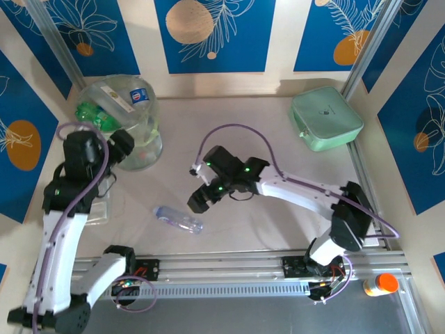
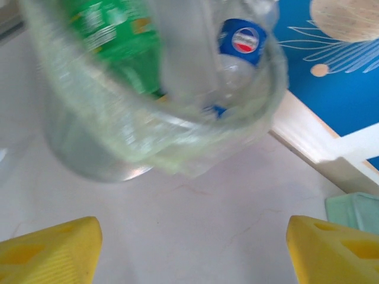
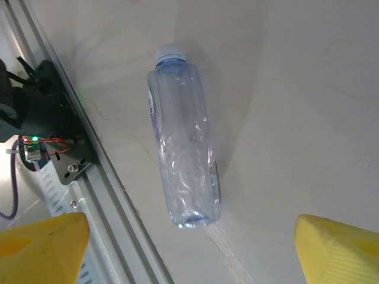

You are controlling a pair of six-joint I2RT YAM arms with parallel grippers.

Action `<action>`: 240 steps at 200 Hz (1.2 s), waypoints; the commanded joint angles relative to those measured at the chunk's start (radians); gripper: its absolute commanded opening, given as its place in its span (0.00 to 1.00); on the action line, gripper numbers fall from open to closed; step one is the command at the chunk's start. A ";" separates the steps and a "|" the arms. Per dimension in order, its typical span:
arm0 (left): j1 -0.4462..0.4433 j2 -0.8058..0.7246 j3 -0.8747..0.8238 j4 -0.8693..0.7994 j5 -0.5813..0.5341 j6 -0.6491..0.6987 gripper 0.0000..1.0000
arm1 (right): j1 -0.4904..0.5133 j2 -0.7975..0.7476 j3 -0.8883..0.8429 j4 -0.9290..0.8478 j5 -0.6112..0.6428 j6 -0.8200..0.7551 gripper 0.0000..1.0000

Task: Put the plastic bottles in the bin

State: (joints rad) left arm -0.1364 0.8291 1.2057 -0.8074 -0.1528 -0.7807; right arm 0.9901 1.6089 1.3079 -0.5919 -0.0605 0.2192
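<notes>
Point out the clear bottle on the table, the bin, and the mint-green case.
clear bottle (image 3: 183, 148): right wrist view, middle of its body.
bin (image 1: 151, 131): top view, its right wall.
mint-green case (image 1: 325, 120): top view, centre of its lid.

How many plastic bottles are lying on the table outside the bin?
1: a clear bottle on its side near the front rail, close to the right gripper. The left arm may hide others.
</notes>
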 commanded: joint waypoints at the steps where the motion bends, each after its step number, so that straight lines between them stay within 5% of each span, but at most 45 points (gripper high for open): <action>1: -0.006 -0.085 -0.058 -0.107 -0.083 -0.086 0.82 | 0.044 0.112 0.099 -0.115 0.019 -0.076 0.89; 80: -0.032 -0.151 -0.043 -0.195 -0.155 -0.054 0.82 | 0.186 0.534 0.453 -0.389 0.216 -0.157 0.93; 118: -0.056 -0.161 -0.010 -0.216 -0.213 -0.042 0.82 | 0.209 0.622 0.498 -0.437 0.283 -0.157 0.88; 173: -0.067 -0.160 -0.046 -0.173 -0.164 -0.021 0.82 | 0.215 0.549 0.433 -0.387 0.272 -0.147 0.49; 240: -0.067 -0.141 -0.126 0.051 0.222 0.142 0.85 | 0.130 0.251 0.209 -0.188 0.105 -0.048 0.47</action>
State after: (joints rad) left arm -0.1951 0.6785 1.1007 -0.8806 -0.1360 -0.7395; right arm 1.1721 1.9999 1.5837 -0.8837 0.1593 0.1066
